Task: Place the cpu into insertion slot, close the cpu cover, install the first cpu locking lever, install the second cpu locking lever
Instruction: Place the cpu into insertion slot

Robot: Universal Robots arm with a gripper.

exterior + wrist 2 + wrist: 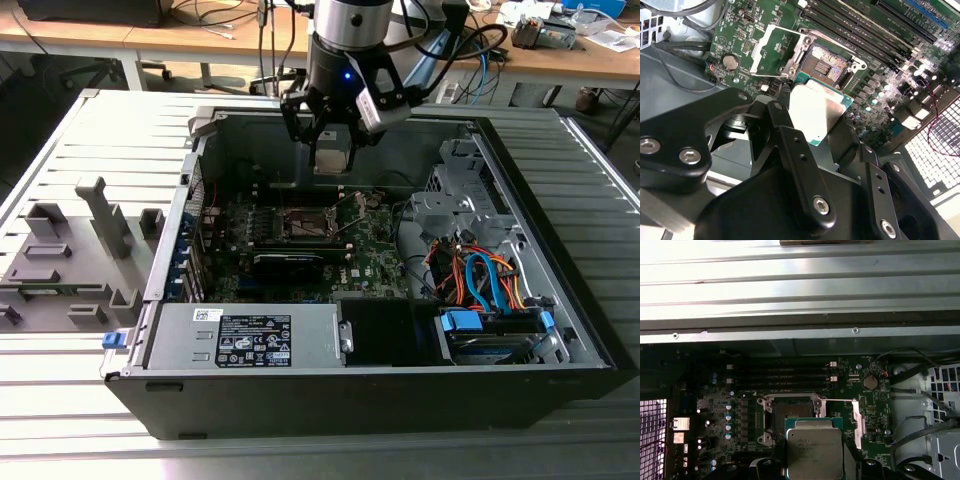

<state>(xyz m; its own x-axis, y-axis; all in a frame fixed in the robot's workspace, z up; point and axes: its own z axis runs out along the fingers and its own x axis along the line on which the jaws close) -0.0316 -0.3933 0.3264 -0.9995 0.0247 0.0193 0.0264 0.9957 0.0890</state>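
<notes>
- Pale silver-grey metal marks the top of the cpu [817,112], which is clamped by its edges between the fingers of the gripper [332,150]. The pincer is clenched on the chip, as both wrist views show.
- The cpu hangs in the air above the board, near the insertion slot [827,62] but apart from it. It is not seated.
- The insertion slot lies open with its contact field exposed and nothing resting in the recess.
- The cpu cover [765,50] stands swung away to one side of the slot, its window well off the recess.
- Long black memory slots [780,377] run just beside the socket on the green motherboard [370,250].
- The motherboard lies flat on the floor of an open computer case [400,410], which rests on a ribbed metal table [90,130].
- Progress, as a judgement: the first step is in hand. The chip is grasped and held over the case, but placement is not complete. With the cover open, closing it and both lever steps are judged not yet done, so most of the task is left.
</notes>
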